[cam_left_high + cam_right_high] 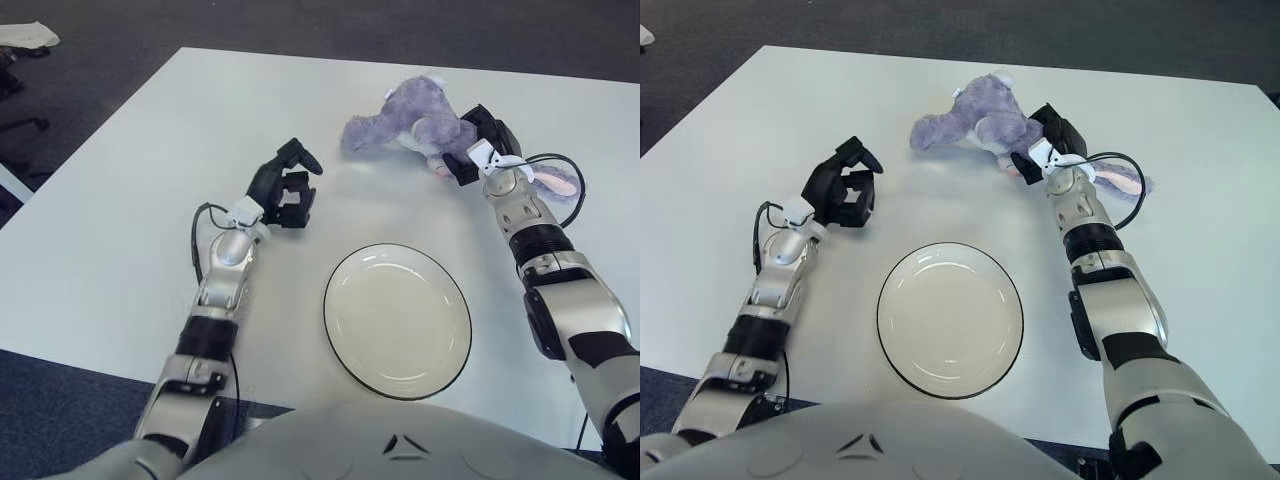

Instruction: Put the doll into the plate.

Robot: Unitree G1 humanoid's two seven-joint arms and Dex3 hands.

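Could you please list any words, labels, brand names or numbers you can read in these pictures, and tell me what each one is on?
None: no readable text shows anywhere in either view.
Doll: purple plush, no tag or lettering visible.
Plate: plain, with a dark rim, no mark.
Left hand and right hand: small white patches near the wrists, nothing legible on them.
Table: bare white, no print.

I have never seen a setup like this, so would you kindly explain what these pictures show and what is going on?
Both pictures come from a two-eyed camera on a humanoid robot's head, looking down at a white table; they show one scene from slightly different spots. The silver arms belong to the robot. Its right hand grips a purple plush doll at the table's far side. Its left hand shows left of the plate, fingers curled, holding nothing. A white, dark-rimmed plate sits empty near the robot, where the doll should go.
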